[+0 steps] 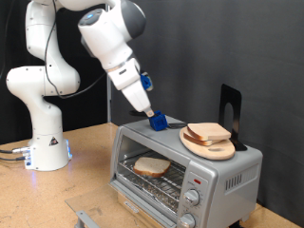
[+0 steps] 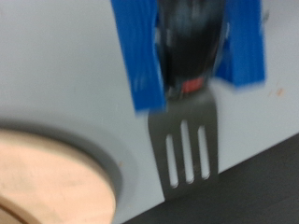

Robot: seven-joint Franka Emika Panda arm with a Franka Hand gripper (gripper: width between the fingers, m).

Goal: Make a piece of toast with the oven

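Observation:
The silver oven stands on the table, and one piece of toast lies inside it on the wire rack. Two more slices rest stacked on a round wooden plate on the oven's roof. My gripper with blue fingers is down at the roof's left end in the exterior view, beside the plate. In the wrist view the gripper is open over the black handle of a slotted metal spatula, whose blade lies over the grey roof near the plate.
Two round knobs and a red mark sit on the oven's front right. A black upright stand rises behind the plate. The robot base is at the exterior view's left, with a cable on the wooden table.

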